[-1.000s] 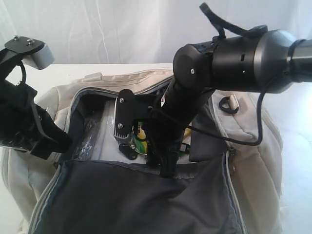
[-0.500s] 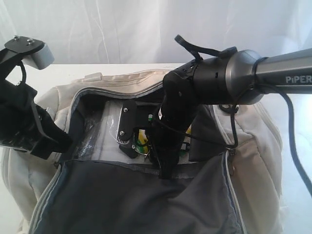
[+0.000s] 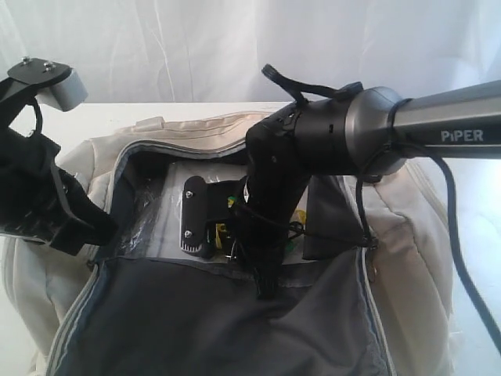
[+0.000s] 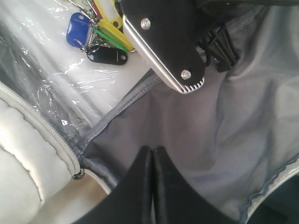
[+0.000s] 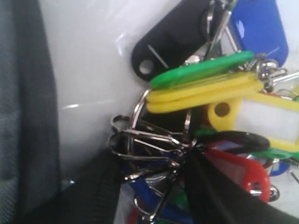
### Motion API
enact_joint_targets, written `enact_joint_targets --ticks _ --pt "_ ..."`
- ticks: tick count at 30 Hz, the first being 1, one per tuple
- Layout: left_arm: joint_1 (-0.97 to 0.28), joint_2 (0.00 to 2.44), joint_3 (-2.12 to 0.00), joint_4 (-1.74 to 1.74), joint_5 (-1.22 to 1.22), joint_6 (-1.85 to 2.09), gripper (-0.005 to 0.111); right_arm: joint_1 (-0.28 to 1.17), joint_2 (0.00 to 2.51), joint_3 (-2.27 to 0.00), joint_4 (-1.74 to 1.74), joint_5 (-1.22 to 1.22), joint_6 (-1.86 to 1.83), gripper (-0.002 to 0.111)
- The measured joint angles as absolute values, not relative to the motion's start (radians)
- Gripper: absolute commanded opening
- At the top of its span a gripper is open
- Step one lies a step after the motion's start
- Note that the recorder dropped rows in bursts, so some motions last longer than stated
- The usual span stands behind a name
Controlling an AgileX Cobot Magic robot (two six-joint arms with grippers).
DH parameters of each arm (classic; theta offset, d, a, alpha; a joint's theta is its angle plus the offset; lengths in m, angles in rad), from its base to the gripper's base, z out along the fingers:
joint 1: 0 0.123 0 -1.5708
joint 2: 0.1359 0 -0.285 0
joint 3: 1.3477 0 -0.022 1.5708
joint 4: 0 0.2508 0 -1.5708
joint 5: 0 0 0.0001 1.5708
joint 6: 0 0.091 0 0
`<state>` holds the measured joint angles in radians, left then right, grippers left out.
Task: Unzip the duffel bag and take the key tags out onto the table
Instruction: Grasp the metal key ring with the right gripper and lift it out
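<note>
The cream duffel bag lies unzipped on the white table, with its dark grey lining folded toward the camera. The key tags lie inside on clear plastic, a bunch of blue, green, yellow, red and black tags on metal rings. My right gripper reaches down into the bag, its fingers standing apart on either side of the rings and close against them. My left gripper is shut over the grey lining near the zipper edge; nothing shows between its fingers. The bunch of key tags also shows in the left wrist view.
A clear plastic packet covers the bag's floor under the tags. A black D-ring sits on the bag's far right side. The right arm's cable hangs across the bag's right end. A white curtain backs the table.
The right arm has sunk deeper into the bag and shifted left. Its fingers have narrowed around the key tags' rings. The left arm has not moved.
</note>
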<state>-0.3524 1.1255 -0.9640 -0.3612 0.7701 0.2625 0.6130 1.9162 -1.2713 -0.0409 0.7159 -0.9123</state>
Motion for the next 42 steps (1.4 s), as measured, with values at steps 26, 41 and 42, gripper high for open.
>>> enact_joint_targets --ticks 26,41,42 --pt "-0.352 1.126 -0.964 -0.361 0.770 0.262 0.000 0.649 1.861 -1.313 -0.083 0.825 -0.737 0.000" --pt "-0.352 1.126 -0.964 -0.361 0.770 0.262 0.000 0.649 1.778 -1.383 -0.085 0.831 -0.663 0.000" --pt "-0.352 1.126 -0.964 -0.361 0.770 0.262 0.000 0.649 1.769 -1.383 -0.085 0.831 -0.659 0.000"
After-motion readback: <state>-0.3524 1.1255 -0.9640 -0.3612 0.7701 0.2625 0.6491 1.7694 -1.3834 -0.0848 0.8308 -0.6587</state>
